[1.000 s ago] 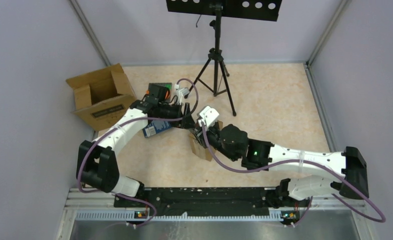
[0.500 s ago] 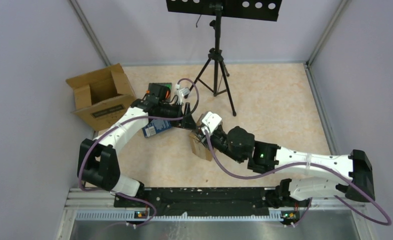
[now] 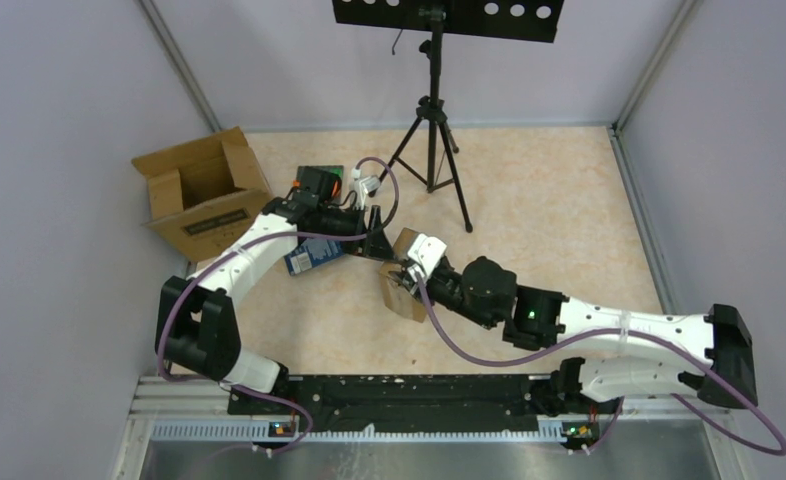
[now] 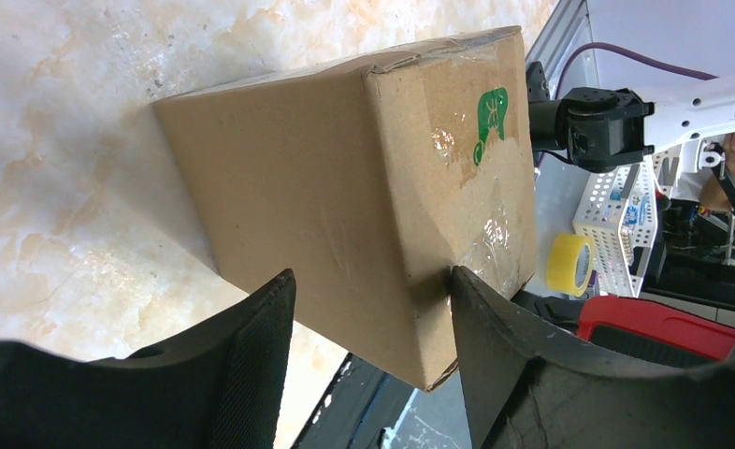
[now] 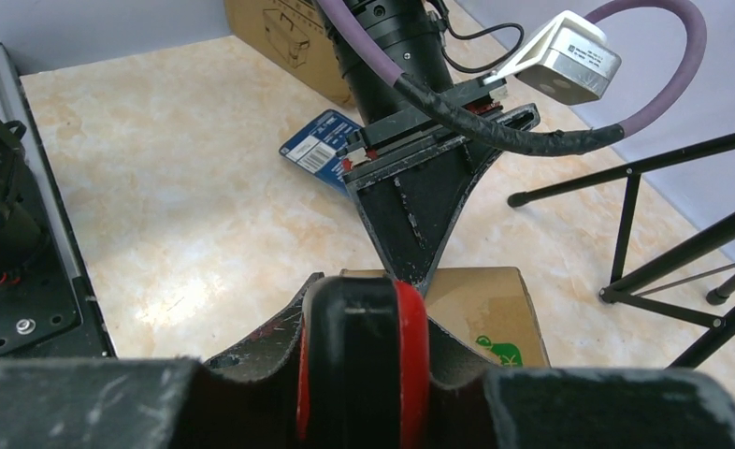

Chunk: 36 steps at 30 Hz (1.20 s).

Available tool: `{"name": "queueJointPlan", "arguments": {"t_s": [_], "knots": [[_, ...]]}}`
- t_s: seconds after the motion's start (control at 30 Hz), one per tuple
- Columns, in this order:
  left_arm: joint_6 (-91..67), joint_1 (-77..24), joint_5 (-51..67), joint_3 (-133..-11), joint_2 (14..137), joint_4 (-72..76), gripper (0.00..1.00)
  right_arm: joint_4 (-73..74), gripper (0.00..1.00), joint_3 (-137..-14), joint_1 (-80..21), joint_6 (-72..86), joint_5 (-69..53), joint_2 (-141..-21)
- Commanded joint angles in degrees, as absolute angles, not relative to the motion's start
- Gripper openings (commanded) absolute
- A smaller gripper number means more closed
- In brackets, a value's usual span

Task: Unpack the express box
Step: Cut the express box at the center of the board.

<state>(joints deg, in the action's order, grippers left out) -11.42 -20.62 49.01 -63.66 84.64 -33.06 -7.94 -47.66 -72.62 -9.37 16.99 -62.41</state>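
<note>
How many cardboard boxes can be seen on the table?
2. An open empty box lies at the far left, and a small taped box sits in the middle between the left gripper and the right gripper. Others may be hidden.

A green logo mark, shaped like a rounded emblem with a white figure in it, is showing on the taped top face of the small cardboard box [image 4: 373,206]; its letters are not readable. The same green mark is peeking out at the box's 5 o'clock corner in the right wrist view. A blue packet [image 5: 322,140] is carrying a white barcode label, too small to read. The big open carton [image 3: 201,192] is bearing a dark label, illegible.
</note>
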Motion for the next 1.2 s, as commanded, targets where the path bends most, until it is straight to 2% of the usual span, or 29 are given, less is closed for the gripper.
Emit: {"name": "queueJointPlan", "arguments": {"t_s": [0.0, 0.17, 0.37, 0.7, 1.17], "knots": [[-8.2, -20.4, 39.8, -63.0, 86.3, -36.2, 0.63, -5.7, 0.0, -49.1, -72.2, -8.2, 14.1, -59.7], [-9.7, -20.1, 38.2, -64.0, 84.6, -36.6, 0.64, -2.6, 0.0, -49.1, -70.4, -6.8, 8.9, -59.0], [-13.2, -20.1, 37.5, -65.0, 81.2, -37.1, 0.63, -1.3, 0.0, -48.9, -67.9, -5.3, 11.8, -59.3], [-14.8, -22.1, 37.5, -62.2, 78.2, -37.9, 0.61, -4.7, 0.0, -48.1, -62.3, -6.4, 9.9, -61.8], [-21.4, -30.2, 35.3, -60.6, 75.8, -36.3, 0.48, -9.9, 0.0, -49.1, -58.6, -7.4, 6.6, -64.4]]}}
